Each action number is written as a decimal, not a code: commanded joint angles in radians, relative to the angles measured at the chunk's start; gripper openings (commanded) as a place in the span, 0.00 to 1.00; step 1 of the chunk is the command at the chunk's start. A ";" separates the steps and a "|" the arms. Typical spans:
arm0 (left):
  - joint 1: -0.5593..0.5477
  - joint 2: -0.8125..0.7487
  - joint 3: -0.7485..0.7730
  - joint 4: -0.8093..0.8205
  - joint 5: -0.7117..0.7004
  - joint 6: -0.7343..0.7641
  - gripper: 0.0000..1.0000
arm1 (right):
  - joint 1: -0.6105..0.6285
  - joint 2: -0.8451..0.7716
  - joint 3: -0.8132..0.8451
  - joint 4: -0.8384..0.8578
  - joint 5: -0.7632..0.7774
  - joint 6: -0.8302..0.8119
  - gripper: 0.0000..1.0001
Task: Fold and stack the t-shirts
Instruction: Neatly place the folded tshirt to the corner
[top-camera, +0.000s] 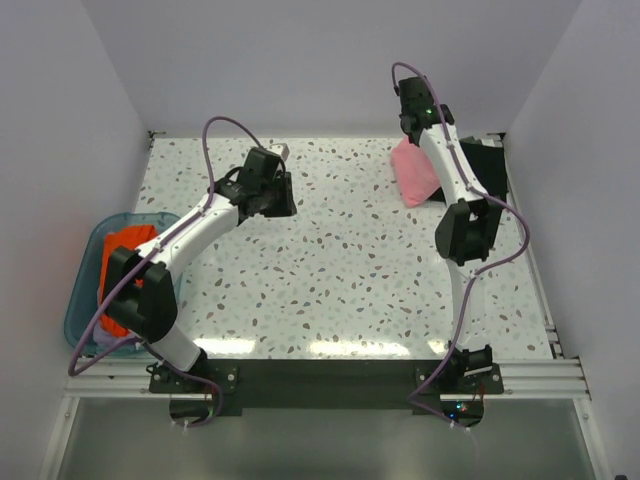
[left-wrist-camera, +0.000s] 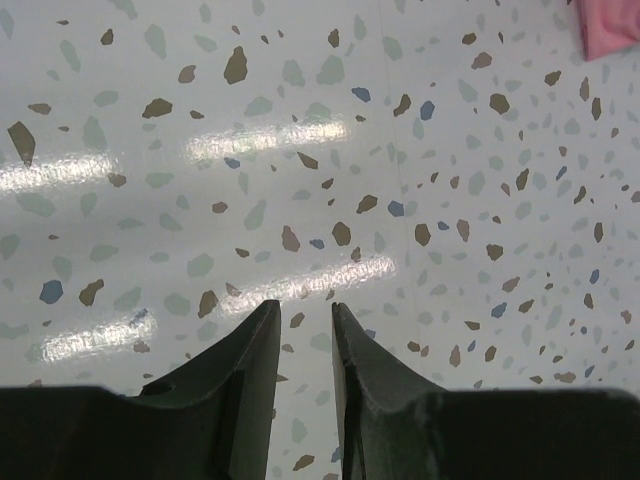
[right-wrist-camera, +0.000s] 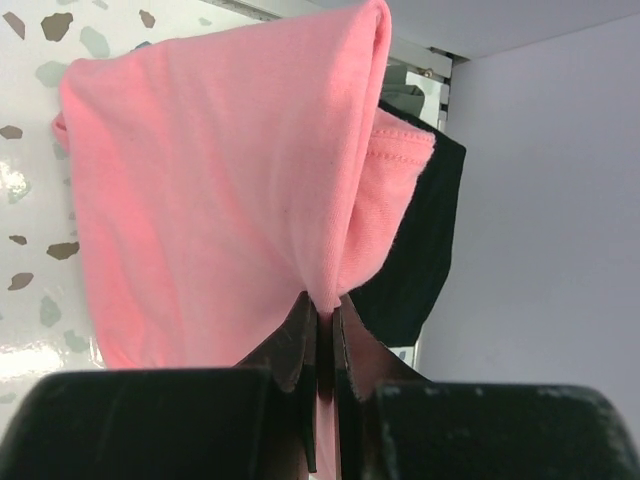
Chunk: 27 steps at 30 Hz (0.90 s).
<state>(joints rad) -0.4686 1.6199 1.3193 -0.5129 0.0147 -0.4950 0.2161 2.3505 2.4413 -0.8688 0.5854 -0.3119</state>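
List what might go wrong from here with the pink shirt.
1. The right fingers pinch only a narrow fold of the pink shirt. The rest hangs loose, so it might slip free or land bunched.
2. It hangs right by the black shirt near the wall. Lowering it could drag and rumple that one.
3. The left fingers are open over bare table, far from the cloth. Nothing steadies the other side, so it may settle crooked.

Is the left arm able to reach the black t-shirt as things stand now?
Probably not easily: the black t-shirt lies at the far right edge, and the right gripper, shut on the pink t-shirt, hangs between it and the left gripper.
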 joint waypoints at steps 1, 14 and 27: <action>0.010 -0.005 -0.003 0.033 0.041 0.030 0.32 | -0.006 -0.025 0.071 0.042 0.057 -0.065 0.00; 0.015 0.008 -0.019 0.040 0.065 0.033 0.31 | -0.024 -0.091 0.104 0.079 0.051 -0.072 0.00; 0.015 0.017 -0.028 0.042 0.074 0.032 0.31 | -0.080 -0.155 0.084 0.087 0.004 -0.018 0.00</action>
<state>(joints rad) -0.4644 1.6329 1.3075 -0.5087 0.0704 -0.4854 0.1551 2.2955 2.4874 -0.8440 0.5838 -0.3466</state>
